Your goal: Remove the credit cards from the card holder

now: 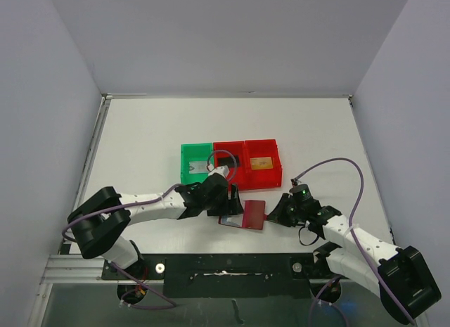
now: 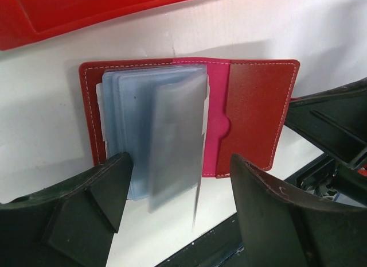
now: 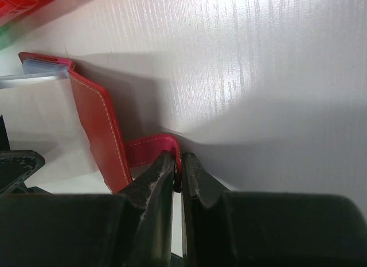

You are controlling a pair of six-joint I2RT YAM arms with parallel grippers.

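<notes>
The card holder [image 1: 252,214] lies open on the white table near its front edge, dark red cover [image 2: 258,106] down. Its pale blue-grey pockets [image 2: 123,115] fan upward, and one grey leaf [image 2: 175,135] stands up; whether a card is inside I cannot tell. My left gripper [image 2: 180,163] hangs open just above the pockets, one finger on each side. My right gripper [image 3: 179,161] is shut on the holder's red closing tab [image 3: 149,149]. Credit cards lie in the bins: a silver-grey one [image 1: 199,166], a black one [image 1: 233,160] and a gold-orange one [image 1: 261,162].
A green bin [image 1: 185,174] and two red bins [image 1: 275,174] stand in a row just behind the holder, the red one's wall [image 2: 86,14] close over my left fingers. The table's front edge and a dark rail [image 1: 232,260] lie just in front of the holder.
</notes>
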